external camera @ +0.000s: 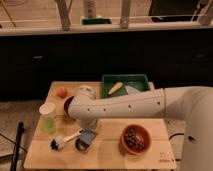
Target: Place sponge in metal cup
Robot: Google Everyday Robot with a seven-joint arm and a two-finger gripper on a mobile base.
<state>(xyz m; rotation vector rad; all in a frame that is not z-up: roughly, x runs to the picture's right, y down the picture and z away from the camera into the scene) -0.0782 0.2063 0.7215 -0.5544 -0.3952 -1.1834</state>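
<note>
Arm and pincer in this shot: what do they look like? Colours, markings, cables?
Arm: thick, smooth white tube with a rounded end and a row of small dark dots along its side. No cables or sleeve visible. Pincer: pale grey, hanging under that rounded end, just above the sponge.
</note>
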